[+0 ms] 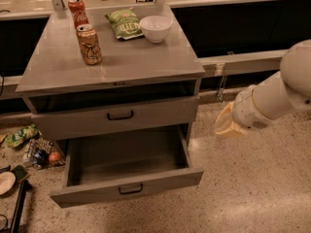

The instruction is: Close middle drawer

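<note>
The middle drawer (pixel 165 181) is pulled far out of the grey cabinet (pixel 112 72). Its deep plain grey box is empty, and its front carries a small black bar handle (pixel 130 190). The drawer above it (pixel 160 111), also with a black handle, sits almost flush under a dark gap below the top. My gripper (pixel 227 125), cream-coloured on a white arm (pixel 277 98), hangs in the air to the right of the cabinet. It is down near the floor, behind the open drawer's right front corner, and touches nothing.
On the cabinet top stand a brown can (pixel 90 45), a red can (pixel 77 12), a green chip bag (pixel 124 23) and a white bowl (pixel 155 28). Clutter (pixel 36 149) and a plate (pixel 6 182) lie on the floor at the left. A grey rail (pixel 243 59) runs behind my arm.
</note>
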`<state>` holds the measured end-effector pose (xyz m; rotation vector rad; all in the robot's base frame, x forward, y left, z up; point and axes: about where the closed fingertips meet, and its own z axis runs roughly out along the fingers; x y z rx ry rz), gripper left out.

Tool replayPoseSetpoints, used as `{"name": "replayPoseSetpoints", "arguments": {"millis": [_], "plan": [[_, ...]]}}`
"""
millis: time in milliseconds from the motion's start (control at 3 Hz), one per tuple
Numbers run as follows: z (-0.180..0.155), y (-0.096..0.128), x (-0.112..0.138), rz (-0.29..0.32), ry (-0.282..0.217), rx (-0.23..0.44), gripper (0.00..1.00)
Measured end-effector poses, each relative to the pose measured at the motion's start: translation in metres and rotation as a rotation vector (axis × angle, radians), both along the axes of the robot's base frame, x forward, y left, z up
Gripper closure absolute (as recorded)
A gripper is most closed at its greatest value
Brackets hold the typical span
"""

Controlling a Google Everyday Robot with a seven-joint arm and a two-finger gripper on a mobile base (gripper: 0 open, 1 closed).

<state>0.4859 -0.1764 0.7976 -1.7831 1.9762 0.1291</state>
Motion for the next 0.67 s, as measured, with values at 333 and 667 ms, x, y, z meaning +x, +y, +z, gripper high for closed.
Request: {"name": "replayPoseSetpoints", "arguments": {"millis": [333, 667], "plan": [[-0.0857, 0.0302, 0.0331, 0.066, -0.040, 0.052, 1.00], [-0.0789, 0.0291, 0.0366, 0.053, -0.055, 0.053, 1.00]]}}
